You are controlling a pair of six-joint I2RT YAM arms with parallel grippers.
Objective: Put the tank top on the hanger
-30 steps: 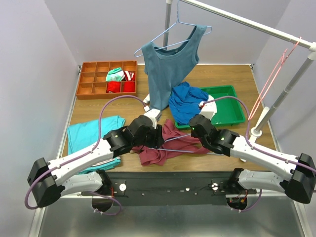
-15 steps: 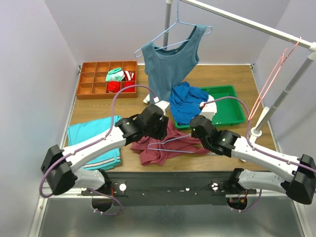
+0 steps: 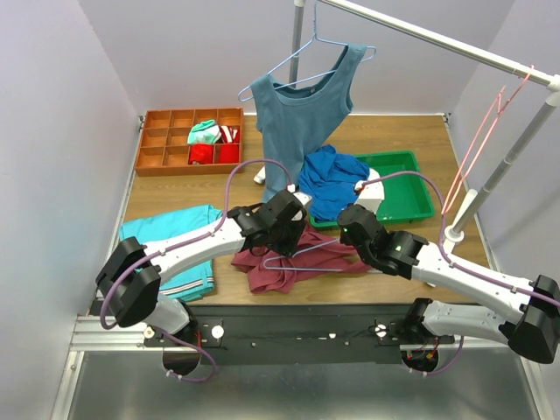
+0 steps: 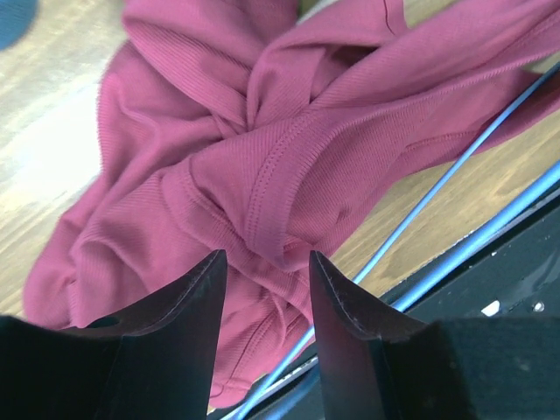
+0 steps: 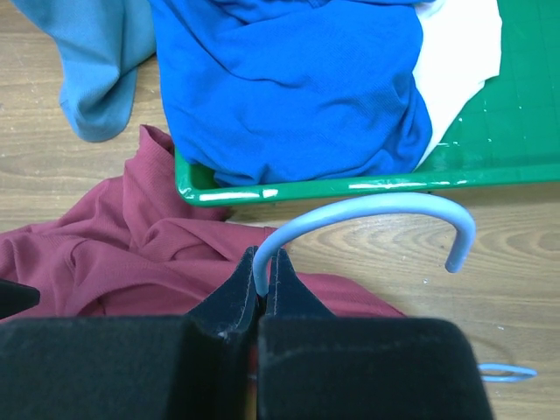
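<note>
Right pincer (image 5: 265, 262) pressed together on the neck of the thin light-blue wire hanger (image 5: 376, 206), hook curving toward 3 o'clock. Left pincer (image 4: 267, 262) spread, poised just above the crumpled maroon knit tank top (image 4: 262, 149), lying on the wooden table (image 3: 175, 188) at 7 o'clock of the green plastic tray (image 3: 404, 197).

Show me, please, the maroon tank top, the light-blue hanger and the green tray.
maroon tank top (image 4: 267, 188): left wrist view, on its stitched edge band.
light-blue hanger (image 5: 385, 204): right wrist view, top of its hook.
green tray (image 5: 525, 114): right wrist view, bare floor.
</note>
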